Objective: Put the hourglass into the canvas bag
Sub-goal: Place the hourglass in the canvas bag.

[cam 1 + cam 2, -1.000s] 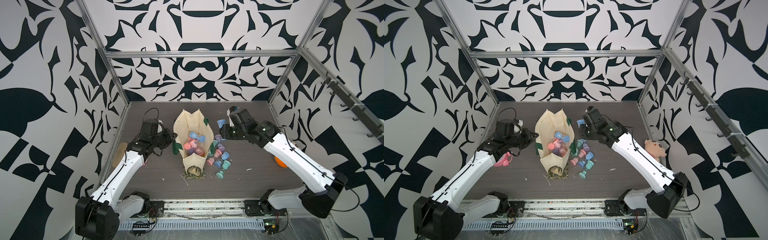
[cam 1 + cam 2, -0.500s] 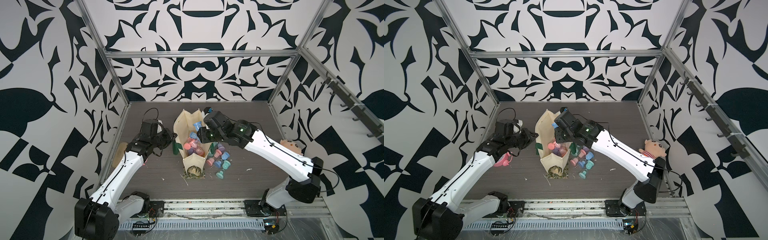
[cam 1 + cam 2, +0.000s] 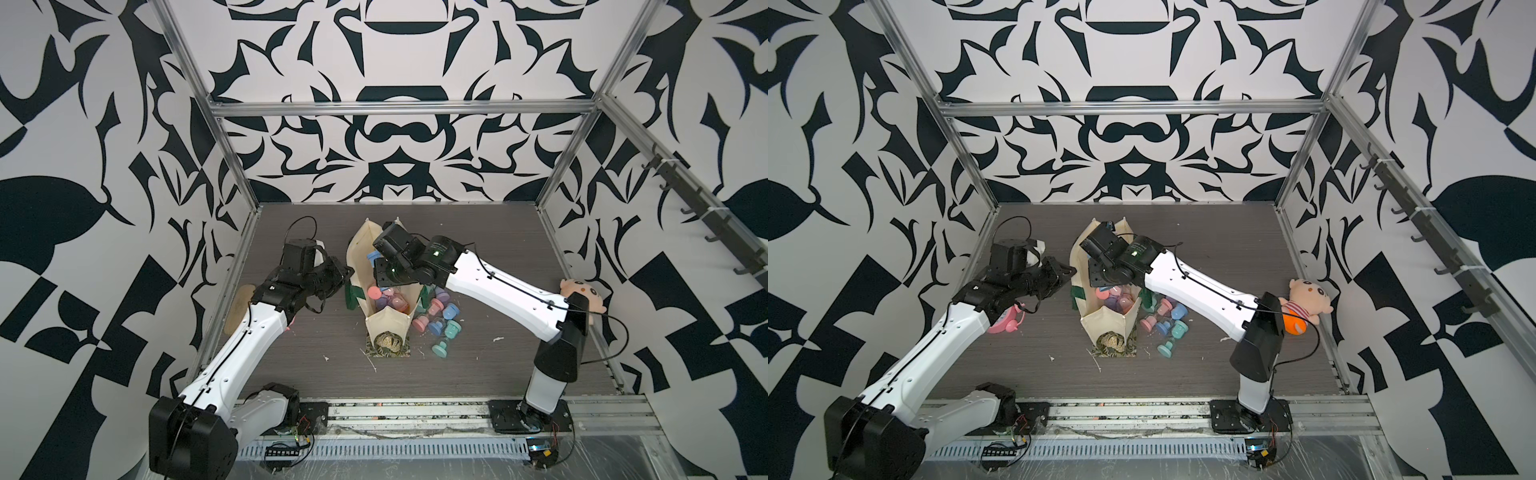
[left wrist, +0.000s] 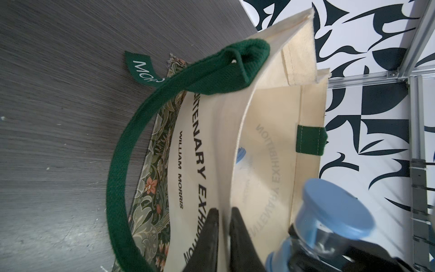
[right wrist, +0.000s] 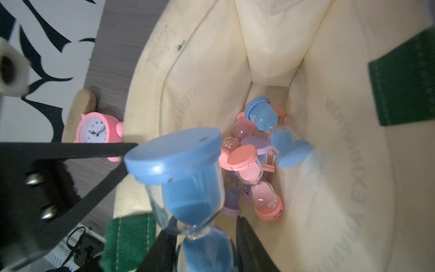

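While pinching the cream canvas bag (image 3: 358,254) by its wall in the left gripper (image 4: 223,212), holds the blue plastic hourglass (image 5: 188,186), waist clamped in the right gripper (image 5: 202,233), long axis pointing down, just over the open mouth mid-frame.

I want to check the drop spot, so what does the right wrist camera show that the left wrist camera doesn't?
Only the right wrist view: pink and purple plastic hourglasses piled inside the cream canvas bag, and a pink alarm clock on the table. Only the left wrist view: the bag's floral printed outside, with the left gripper pinching its wall. Both: the bag, its dark green strap handle, and the blue sand hourglass held over it.
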`<state>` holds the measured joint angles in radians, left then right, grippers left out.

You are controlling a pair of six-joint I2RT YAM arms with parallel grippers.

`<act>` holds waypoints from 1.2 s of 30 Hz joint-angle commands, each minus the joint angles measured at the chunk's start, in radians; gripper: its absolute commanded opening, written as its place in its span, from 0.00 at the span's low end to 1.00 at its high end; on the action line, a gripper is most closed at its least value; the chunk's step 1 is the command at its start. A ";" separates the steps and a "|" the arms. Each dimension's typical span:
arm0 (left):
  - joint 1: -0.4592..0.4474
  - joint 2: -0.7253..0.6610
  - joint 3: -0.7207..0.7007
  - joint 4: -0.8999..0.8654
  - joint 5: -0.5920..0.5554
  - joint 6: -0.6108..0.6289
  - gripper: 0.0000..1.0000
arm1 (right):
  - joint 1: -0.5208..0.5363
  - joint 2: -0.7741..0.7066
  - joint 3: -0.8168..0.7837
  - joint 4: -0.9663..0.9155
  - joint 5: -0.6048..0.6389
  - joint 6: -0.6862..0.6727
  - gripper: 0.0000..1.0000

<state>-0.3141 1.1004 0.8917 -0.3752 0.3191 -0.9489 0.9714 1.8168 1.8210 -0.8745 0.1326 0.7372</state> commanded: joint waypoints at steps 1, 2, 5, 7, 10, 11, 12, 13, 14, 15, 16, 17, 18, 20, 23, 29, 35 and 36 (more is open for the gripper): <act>0.004 -0.018 0.024 -0.019 0.011 0.018 0.14 | 0.004 0.010 0.038 -0.005 -0.017 0.027 0.00; 0.004 -0.017 0.025 -0.019 0.011 0.018 0.14 | 0.005 0.021 0.035 -0.007 -0.020 0.033 0.00; 0.004 -0.017 0.024 -0.019 0.009 0.021 0.14 | 0.004 0.041 0.013 -0.005 -0.025 0.048 0.00; 0.004 -0.017 0.023 -0.019 0.008 0.020 0.14 | 0.005 0.052 -0.001 -0.004 -0.029 0.060 0.00; 0.004 -0.014 0.021 -0.016 0.011 0.021 0.14 | 0.005 0.067 -0.012 -0.006 -0.039 0.072 0.11; 0.004 -0.014 0.022 -0.016 0.010 0.021 0.14 | 0.004 0.068 -0.015 -0.005 -0.042 0.073 0.18; 0.004 -0.015 0.021 -0.016 0.011 0.020 0.14 | 0.004 0.069 -0.018 -0.006 -0.039 0.077 0.23; 0.004 -0.017 0.021 -0.015 0.011 0.020 0.14 | 0.005 0.068 -0.019 -0.006 -0.038 0.079 0.30; 0.004 -0.016 0.020 -0.015 0.010 0.022 0.14 | 0.005 0.068 -0.020 -0.005 -0.036 0.079 0.37; 0.003 -0.016 0.019 -0.015 0.010 0.022 0.14 | 0.004 0.066 -0.019 -0.005 -0.036 0.079 0.43; 0.003 -0.018 0.018 -0.015 0.010 0.022 0.14 | 0.004 0.064 -0.018 -0.006 -0.036 0.079 0.47; 0.004 -0.017 0.016 -0.015 0.009 0.022 0.14 | 0.004 0.064 -0.016 -0.006 -0.036 0.080 0.51; 0.004 -0.018 0.014 -0.015 0.008 0.022 0.14 | 0.004 0.061 -0.012 -0.008 -0.034 0.078 0.54; 0.004 -0.018 0.010 -0.012 0.008 0.022 0.14 | 0.004 0.054 -0.001 -0.011 -0.036 0.073 0.58; 0.004 -0.017 0.007 -0.009 0.009 0.020 0.14 | 0.006 0.040 0.023 -0.015 -0.030 0.059 0.64; 0.004 -0.015 0.007 -0.008 0.007 0.022 0.14 | 0.016 -0.025 0.085 -0.027 0.005 -0.003 0.65; 0.004 -0.015 0.010 -0.009 0.009 0.021 0.15 | 0.021 -0.146 0.064 -0.013 0.111 -0.063 0.65; 0.004 -0.016 0.010 -0.008 0.008 0.021 0.15 | 0.021 -0.167 0.052 -0.010 0.130 -0.071 0.66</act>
<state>-0.3141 1.1000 0.8921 -0.3798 0.3187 -0.9424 0.9878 1.7313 1.8576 -0.8928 0.1665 0.7166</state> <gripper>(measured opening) 0.147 0.653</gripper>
